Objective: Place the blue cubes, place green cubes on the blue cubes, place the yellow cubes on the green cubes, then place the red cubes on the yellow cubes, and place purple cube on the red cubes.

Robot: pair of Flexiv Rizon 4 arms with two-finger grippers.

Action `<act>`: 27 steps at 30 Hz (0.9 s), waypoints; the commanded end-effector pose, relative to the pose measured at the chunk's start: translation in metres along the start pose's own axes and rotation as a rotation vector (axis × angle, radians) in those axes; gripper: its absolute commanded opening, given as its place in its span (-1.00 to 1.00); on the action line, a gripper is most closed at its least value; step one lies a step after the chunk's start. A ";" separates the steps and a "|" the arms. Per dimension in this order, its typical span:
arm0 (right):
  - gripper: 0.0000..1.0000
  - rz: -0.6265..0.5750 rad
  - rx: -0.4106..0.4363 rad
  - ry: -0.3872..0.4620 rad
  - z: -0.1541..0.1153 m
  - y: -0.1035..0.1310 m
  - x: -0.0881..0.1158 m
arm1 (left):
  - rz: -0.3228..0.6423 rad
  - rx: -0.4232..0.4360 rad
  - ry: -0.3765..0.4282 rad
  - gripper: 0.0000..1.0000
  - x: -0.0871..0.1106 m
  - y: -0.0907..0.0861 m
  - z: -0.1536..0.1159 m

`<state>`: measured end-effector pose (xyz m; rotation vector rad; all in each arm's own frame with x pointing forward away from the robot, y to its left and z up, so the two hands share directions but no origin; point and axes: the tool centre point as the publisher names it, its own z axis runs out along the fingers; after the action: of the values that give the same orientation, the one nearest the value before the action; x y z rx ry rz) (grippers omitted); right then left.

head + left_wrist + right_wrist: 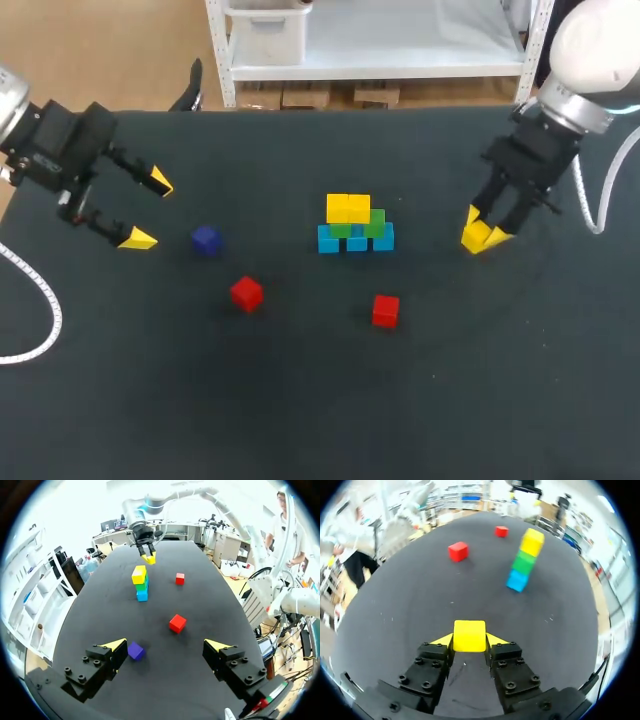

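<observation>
A pyramid of cubes stands mid-table: blue cubes (356,241) at the bottom, green cubes (375,222) on them, and two yellow cubes (348,208) on top. To its right, my right gripper (483,236) is shut on a third yellow cube (469,635), a little above the table. Two red cubes (246,293) (385,310) lie loose in front of the pyramid. A purple cube (206,240) sits to its left. My left gripper (148,210) hangs open at the far left. In its own view the purple cube (135,650) lies near one fingertip.
The table (300,400) is a dark mat. Nothing but the cubes lies on it. A white cable (45,310) loops over its left edge.
</observation>
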<state>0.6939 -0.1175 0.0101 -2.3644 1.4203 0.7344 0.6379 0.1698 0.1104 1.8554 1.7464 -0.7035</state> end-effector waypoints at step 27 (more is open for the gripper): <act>-1.00 0.376 0.322 0.018 -0.021 -0.039 -0.083 | 0.004 0.000 -0.003 1.00 0.001 0.000 0.000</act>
<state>0.7052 -0.0559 0.0719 -1.8911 1.8487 0.5573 0.6379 0.1698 0.1104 1.8553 1.7465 -0.7035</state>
